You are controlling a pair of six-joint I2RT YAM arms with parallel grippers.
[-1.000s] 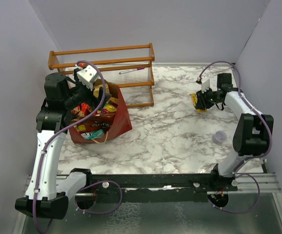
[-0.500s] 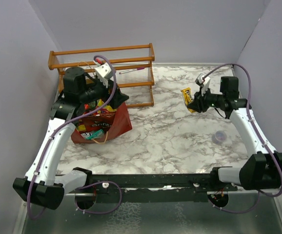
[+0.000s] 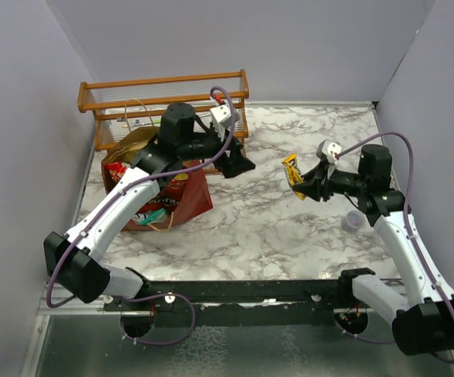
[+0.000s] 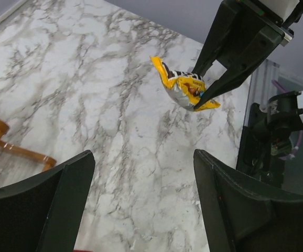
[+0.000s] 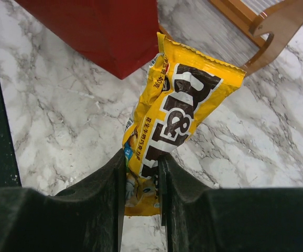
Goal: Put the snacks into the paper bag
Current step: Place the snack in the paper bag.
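Here, nearest the arm bases, a small purple cup (image 3: 354, 221) stands on the marble table (image 3: 274, 228), just beside the right arm. A little farther in, the right gripper (image 3: 309, 185) is clamped on one end of a yellow packet (image 3: 292, 174). In the right wrist view its fingers (image 5: 105, 194) pinch the packet (image 5: 179, 113) at the bottom. The long axis runs straight out from the jaws and leans slightly right, with the free end pointing toward the red corner of the paper bag (image 5: 104, 31) and the foot of the wooden rack (image 5: 264, 23). From above, the packet sits near the middle of the table, its free end aimed at the far side.

To the left, the paper bag (image 3: 192, 200) lies with its mouth up, and other packets (image 3: 155, 214) show inside it. Past the bag, the left gripper (image 3: 239, 165) hangs over the table beside the rack (image 3: 164, 102). Its fingers (image 4: 36, 205) are spread wide with nothing between them. Its camera looks across at the yellow packet (image 4: 185, 86) in the right gripper (image 4: 195, 92).
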